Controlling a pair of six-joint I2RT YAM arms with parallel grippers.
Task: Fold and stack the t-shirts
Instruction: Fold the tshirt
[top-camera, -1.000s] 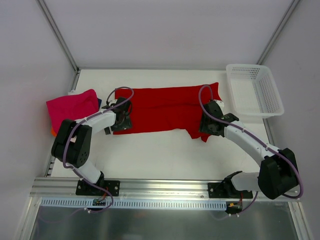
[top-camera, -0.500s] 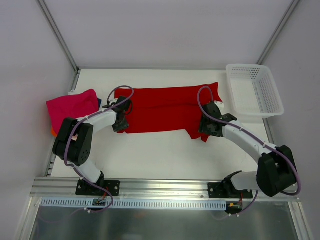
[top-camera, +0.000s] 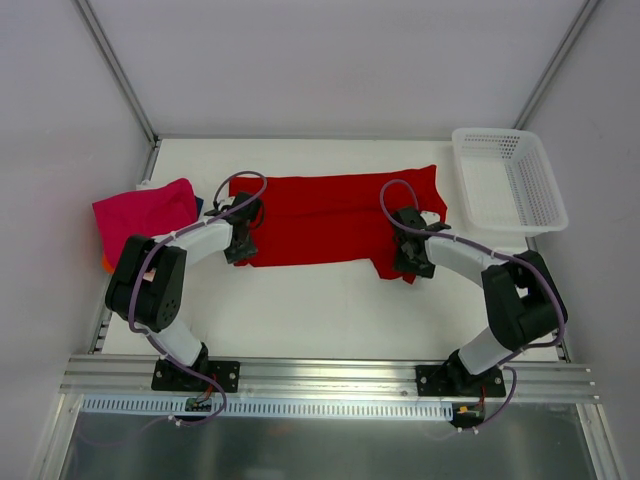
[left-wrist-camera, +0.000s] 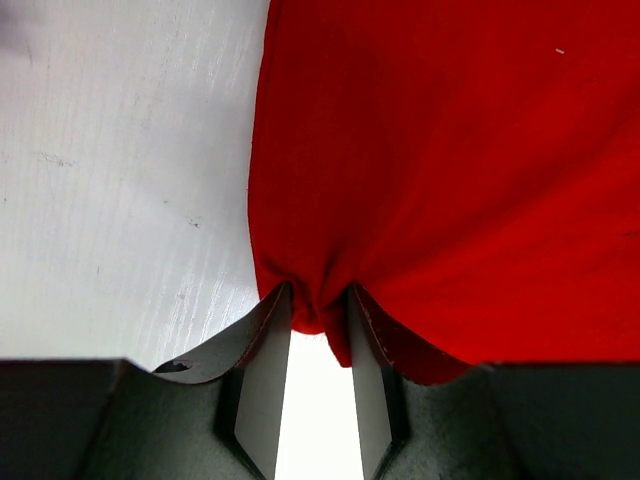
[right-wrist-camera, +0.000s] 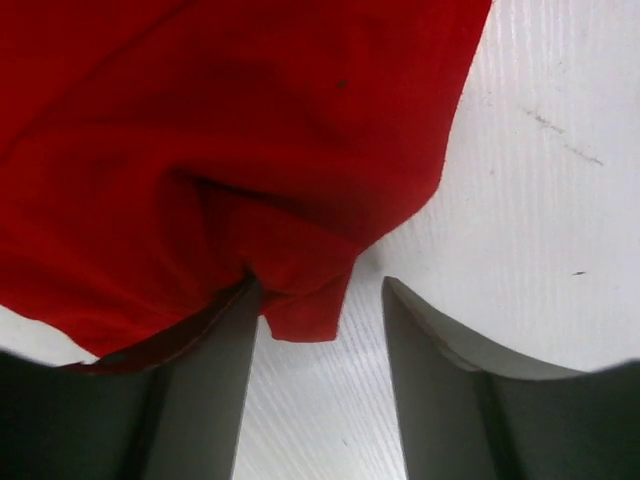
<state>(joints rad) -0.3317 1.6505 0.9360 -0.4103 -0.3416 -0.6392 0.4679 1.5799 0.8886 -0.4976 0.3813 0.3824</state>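
Observation:
A bright red t-shirt (top-camera: 330, 215) lies spread flat across the middle of the table. My left gripper (top-camera: 238, 250) sits at its near left corner, and the left wrist view shows the gripper (left-wrist-camera: 320, 320) shut on a bunched fold of the red cloth (left-wrist-camera: 450, 170). My right gripper (top-camera: 403, 262) is at the shirt's near right corner. In the right wrist view it (right-wrist-camera: 320, 300) stands open, with a small flap of the red hem (right-wrist-camera: 305, 300) lying beside the left finger, not pinched. A folded magenta-pink t-shirt (top-camera: 145, 212) tops a pile at the far left.
A white mesh basket (top-camera: 548, 190) stands at the back right. Slivers of orange (top-camera: 105, 265) and blue (top-camera: 199, 205) cloth peek from under the magenta shirt. White walls with metal rails enclose the table on the left, back and right.
My left gripper has gone from open to shut on the shirt's near left corner. The right gripper has shifted a little to the left along the hem, and its arm has swung inward.

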